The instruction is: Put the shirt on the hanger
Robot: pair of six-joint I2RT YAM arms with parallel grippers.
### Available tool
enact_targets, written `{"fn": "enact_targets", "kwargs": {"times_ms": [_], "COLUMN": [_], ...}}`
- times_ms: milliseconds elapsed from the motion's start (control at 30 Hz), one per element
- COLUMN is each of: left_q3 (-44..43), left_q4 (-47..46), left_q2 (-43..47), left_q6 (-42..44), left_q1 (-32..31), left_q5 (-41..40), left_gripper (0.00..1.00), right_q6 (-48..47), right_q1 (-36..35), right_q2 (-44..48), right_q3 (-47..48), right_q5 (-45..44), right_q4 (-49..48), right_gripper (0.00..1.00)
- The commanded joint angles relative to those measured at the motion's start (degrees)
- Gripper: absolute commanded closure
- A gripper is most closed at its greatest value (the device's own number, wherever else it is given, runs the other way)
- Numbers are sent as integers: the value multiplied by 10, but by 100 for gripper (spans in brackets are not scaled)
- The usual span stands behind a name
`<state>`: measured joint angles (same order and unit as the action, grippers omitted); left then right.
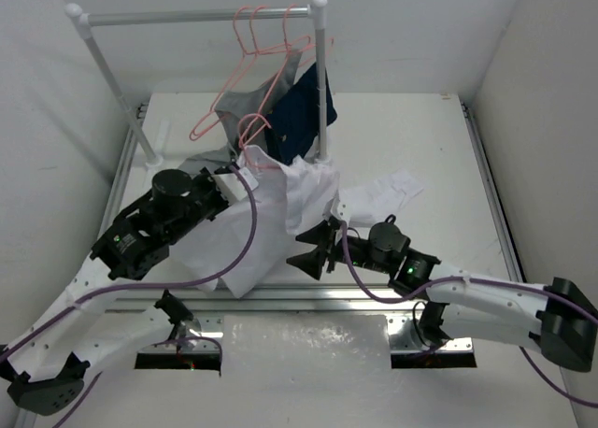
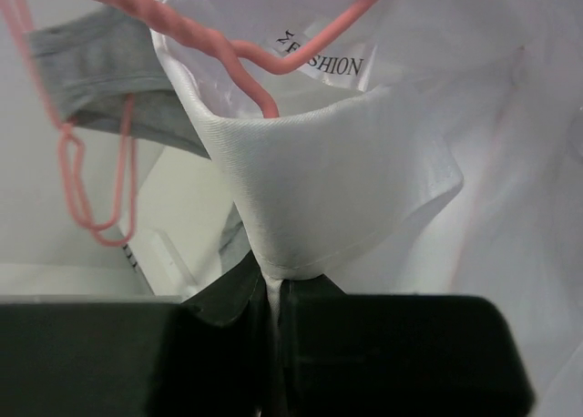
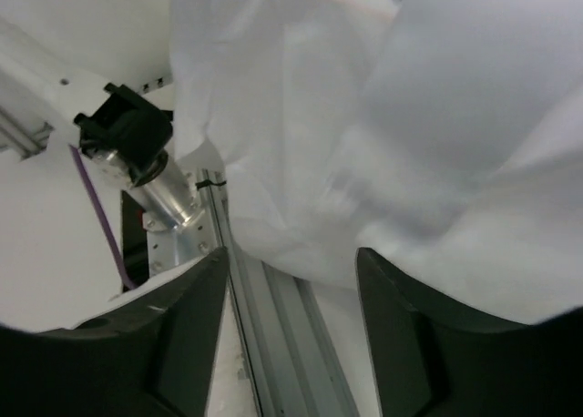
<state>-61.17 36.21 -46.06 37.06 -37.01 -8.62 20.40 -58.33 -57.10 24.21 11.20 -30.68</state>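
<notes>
left wrist: left hand (image 2: 273,294) pinching shirt (image 2: 346,189) collar, hanger (image 2: 219,44) wire crossing neck opening | right wrist only: right hand (image 3: 291,289) spread, shirt fabric just ahead

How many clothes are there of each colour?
white shirt: 1
grey garment: 1
navy-blue garment: 1
Total: 3
</notes>
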Motion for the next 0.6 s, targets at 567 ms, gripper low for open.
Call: {"fn": "enact_targets", "kwargs": {"times_ms": [567], "left_q3": [-45], "left_q4": [74], "left_q2": [92], "left_q6": [22], "left_q1": [82], "left_q5": [118], "left_gripper": [100], "right_q6": [-236], "right_q1": [-5], "right_q2": [105], "right_q3": [198], "right_q5": [-87], "right_q4": [216], "right_gripper": [37]}}
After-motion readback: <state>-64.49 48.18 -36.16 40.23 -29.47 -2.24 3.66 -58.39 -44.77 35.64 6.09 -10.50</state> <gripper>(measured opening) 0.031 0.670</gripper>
